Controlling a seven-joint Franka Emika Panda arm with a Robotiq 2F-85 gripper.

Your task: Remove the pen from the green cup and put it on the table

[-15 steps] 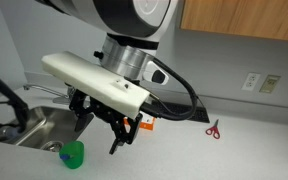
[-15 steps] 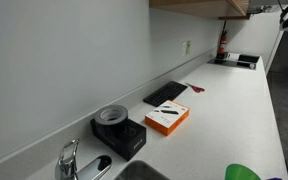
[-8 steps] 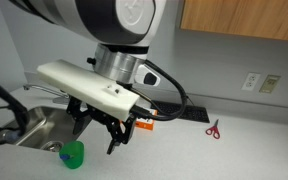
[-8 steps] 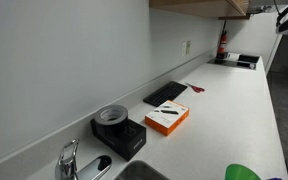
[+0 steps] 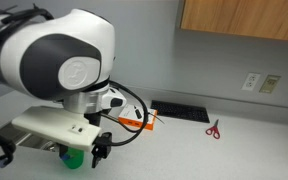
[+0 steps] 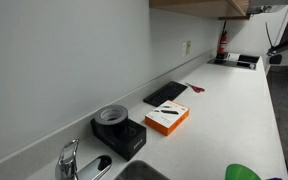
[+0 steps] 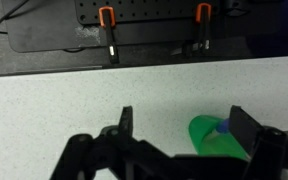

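Between the wide-spread fingers of the hand [image 7: 182, 118] in the wrist view, close to one of them, stands the green cup [image 7: 216, 143] on the desk [image 7: 74, 95] — the pen's [image 7: 222, 128] bluish tip shows inside it.

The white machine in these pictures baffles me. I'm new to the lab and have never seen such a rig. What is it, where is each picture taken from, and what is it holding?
It is a robot arm that ends in a two-fingered gripper. Two pictures come from cameras standing in the room. The third looks out from the arm's wrist, past the fingers. On the table are a green cup with a pen in it, an orange box and red scissors. The gripper is open, down low with the cup between its fingers, and holds nothing yet.
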